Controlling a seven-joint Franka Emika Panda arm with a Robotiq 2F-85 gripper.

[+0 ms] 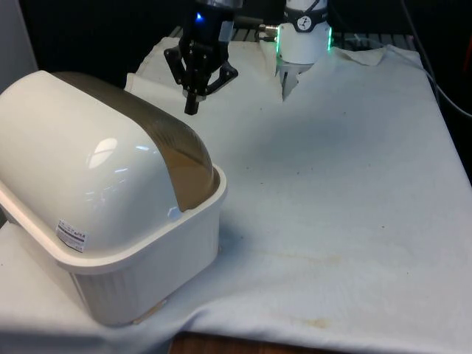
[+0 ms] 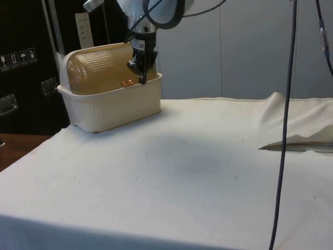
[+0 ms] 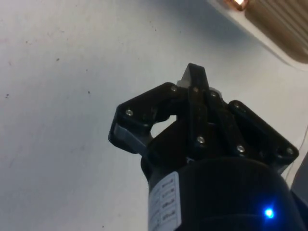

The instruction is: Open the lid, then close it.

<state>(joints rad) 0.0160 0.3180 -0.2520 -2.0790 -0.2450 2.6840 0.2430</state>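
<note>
White arm point(image 1: 304, 33) w/ green-lit ring, black gripper point(image 1: 192, 108) upper left, silver screws, white label.

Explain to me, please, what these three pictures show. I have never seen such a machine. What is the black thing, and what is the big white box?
The machine is a white robot arm. The black thing at its end is its gripper, a two-finger hand for grasping. Its fingers are pressed together and it holds nothing.

One picture looks across the table from the front, one from the table's side, and one comes from a camera on the arm's wrist, looking down past the gripper at the white cloth.

The big box is a bread box: a cream tub with a rounded, brownish see-through lid. The lid is down, closed. In the side view the gripper hangs close by the box's rim; whether it touches, I cannot tell.
</note>
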